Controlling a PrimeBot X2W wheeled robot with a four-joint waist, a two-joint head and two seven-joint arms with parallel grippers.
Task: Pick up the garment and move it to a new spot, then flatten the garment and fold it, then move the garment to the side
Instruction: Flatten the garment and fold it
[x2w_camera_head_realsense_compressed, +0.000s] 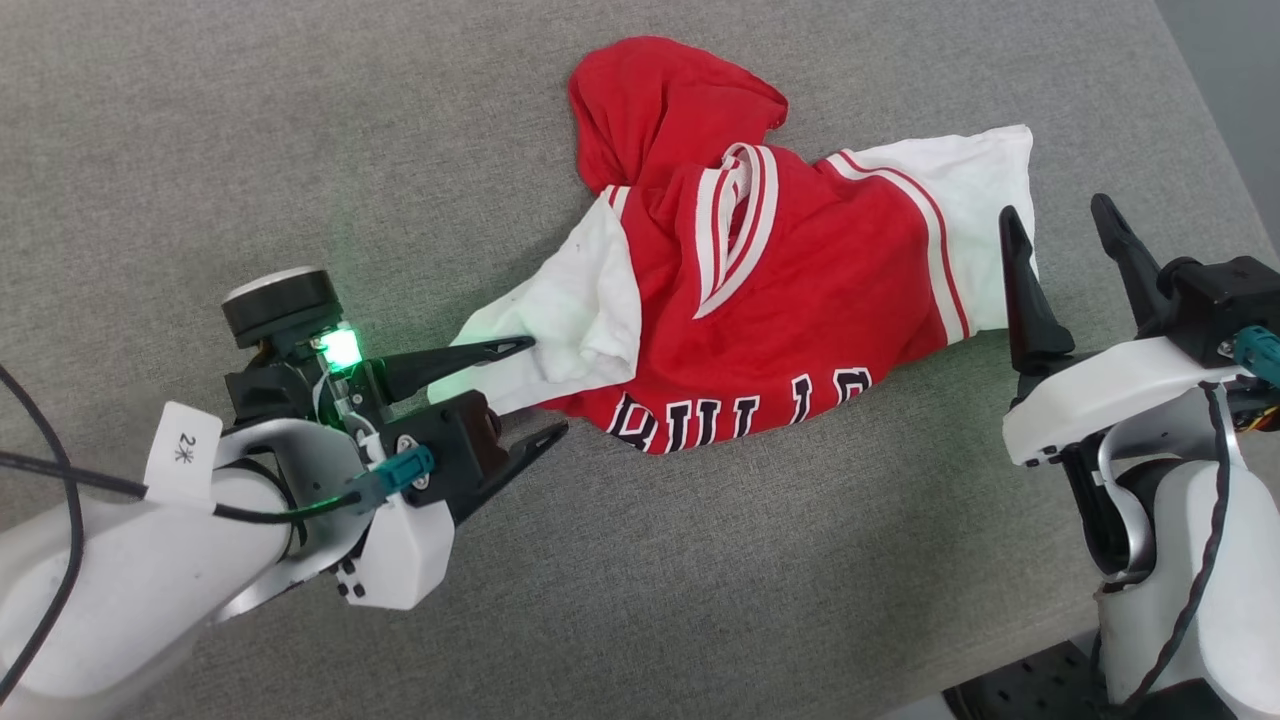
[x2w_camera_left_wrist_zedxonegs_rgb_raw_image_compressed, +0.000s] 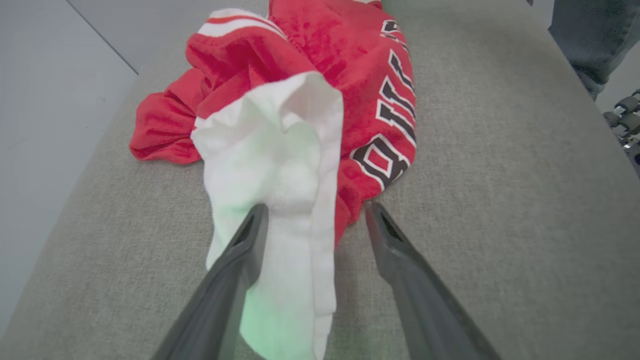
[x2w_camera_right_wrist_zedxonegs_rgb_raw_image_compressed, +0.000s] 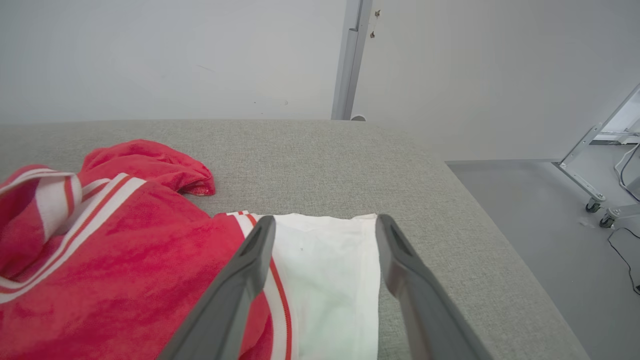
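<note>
The garment (x2w_camera_head_realsense_compressed: 790, 330) is a red T-shirt with white sleeves, striped trim and dark lettering, lying crumpled on the grey table. My left gripper (x2w_camera_head_realsense_compressed: 540, 390) stands open at its left white sleeve (x2w_camera_left_wrist_zedxonegs_rgb_raw_image_compressed: 280, 165); one finger lies over the sleeve and the other hangs above the cloth-covered table beside the red hem. My right gripper (x2w_camera_head_realsense_compressed: 1060, 225) is open too, its fingers straddling the outer edge of the right white sleeve (x2w_camera_right_wrist_zedxonegs_rgb_raw_image_compressed: 325, 270), above the fabric. Nothing is held.
The grey fabric tabletop (x2w_camera_head_realsense_compressed: 300, 150) spreads around the shirt. Its right edge (x2w_camera_right_wrist_zedxonegs_rgb_raw_image_compressed: 480, 210) drops to a grey floor with a wheeled metal frame (x2w_camera_right_wrist_zedxonegs_rgb_raw_image_compressed: 595, 185). A person's dark trouser leg (x2w_camera_left_wrist_zedxonegs_rgb_raw_image_compressed: 590, 45) stands past the table in the left wrist view.
</note>
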